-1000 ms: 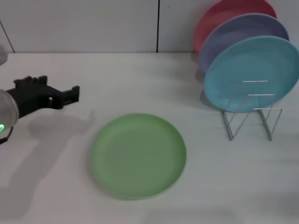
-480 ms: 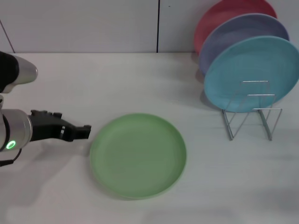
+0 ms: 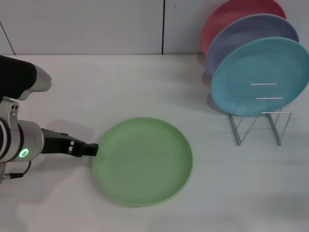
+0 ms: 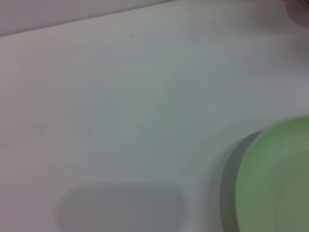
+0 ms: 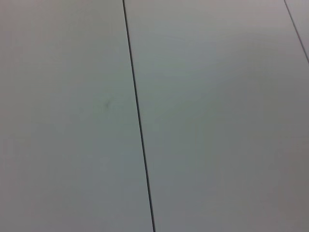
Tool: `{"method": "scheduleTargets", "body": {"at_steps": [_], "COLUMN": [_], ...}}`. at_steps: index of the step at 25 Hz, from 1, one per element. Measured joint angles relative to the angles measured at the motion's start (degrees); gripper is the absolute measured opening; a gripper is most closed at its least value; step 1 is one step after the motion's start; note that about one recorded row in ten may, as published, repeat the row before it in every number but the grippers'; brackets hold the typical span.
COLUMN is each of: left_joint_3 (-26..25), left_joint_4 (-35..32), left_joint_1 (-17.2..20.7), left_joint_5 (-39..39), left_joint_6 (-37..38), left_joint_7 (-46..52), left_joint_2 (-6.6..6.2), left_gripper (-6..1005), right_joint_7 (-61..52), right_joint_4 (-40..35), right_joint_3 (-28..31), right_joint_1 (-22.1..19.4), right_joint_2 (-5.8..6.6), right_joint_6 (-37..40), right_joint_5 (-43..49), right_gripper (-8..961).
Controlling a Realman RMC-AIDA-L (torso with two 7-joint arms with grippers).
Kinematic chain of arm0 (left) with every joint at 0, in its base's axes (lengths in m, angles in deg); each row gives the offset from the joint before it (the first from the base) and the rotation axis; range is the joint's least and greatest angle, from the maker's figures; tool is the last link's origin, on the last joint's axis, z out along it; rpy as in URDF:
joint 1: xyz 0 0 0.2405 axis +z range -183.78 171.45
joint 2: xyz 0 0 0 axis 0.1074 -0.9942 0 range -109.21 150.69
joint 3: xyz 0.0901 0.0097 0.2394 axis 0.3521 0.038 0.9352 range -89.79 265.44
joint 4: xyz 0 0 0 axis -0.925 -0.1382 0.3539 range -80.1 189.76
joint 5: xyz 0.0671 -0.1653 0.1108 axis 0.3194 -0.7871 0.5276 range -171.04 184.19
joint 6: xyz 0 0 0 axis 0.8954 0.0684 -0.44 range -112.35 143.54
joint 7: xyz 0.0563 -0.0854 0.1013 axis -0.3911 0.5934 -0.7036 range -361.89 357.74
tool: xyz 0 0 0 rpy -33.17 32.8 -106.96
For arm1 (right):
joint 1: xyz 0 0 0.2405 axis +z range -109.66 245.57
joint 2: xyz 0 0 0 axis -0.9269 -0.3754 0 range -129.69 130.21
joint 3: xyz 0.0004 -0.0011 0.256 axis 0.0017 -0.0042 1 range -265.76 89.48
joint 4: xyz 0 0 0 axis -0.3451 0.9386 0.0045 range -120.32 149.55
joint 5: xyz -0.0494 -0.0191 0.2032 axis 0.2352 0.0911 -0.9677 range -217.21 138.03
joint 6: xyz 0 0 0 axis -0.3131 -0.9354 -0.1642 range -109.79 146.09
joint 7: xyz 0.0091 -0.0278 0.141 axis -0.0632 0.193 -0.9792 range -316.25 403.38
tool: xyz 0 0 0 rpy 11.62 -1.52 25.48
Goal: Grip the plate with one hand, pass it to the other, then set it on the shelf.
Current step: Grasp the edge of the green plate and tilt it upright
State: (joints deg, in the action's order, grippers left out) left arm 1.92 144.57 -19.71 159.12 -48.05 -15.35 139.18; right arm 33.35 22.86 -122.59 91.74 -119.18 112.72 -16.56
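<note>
- A light green plate (image 3: 142, 161) is seen lying flat on a white table (image 3: 145, 82), near its front middle
- The left gripper (image 3: 91, 150), on an arm with a green glowing ring (image 3: 22, 153), is held low at the plate's left rim; whether its fingers are parted or closed cannot be told
- In the left wrist view, only the plate's edge (image 4: 277, 179) is shown
- A silver wire rack (image 3: 260, 116) is placed at the right, well apart from the green plate
- A turquoise plate (image 3: 260, 75), a lavender plate (image 3: 241, 31) and a red plate (image 3: 227, 12) are stood upright at the rack
</note>
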Motion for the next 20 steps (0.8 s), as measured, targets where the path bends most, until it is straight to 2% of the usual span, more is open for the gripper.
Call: {"method": "scheduleTargets", "body": {"at_steps": [13,20], "left_joint_3": [2.7,3.2], "left_joint_4": [-0.6,-3.6], "left_joint_1": [-1.0,-1.7], "left_joint_5": [-0.1,-0.1], "left_joint_6": [-1.2,-0.7], "left_joint_7": [2.3,2.6], "left_joint_2": [0.03,0.03], "left_gripper": [862,861], "right_joint_7": [0.0,0.0], "right_joint_4": [0.0,-0.1], "right_joint_3": [0.2,0.1], "right_joint_1": [-0.5,-0.8], "right_joint_2": [-0.06,-0.01], "right_joint_6": [0.2,0.2], "right_joint_5": [0.0,0.0], "right_gripper": [820,820]}}
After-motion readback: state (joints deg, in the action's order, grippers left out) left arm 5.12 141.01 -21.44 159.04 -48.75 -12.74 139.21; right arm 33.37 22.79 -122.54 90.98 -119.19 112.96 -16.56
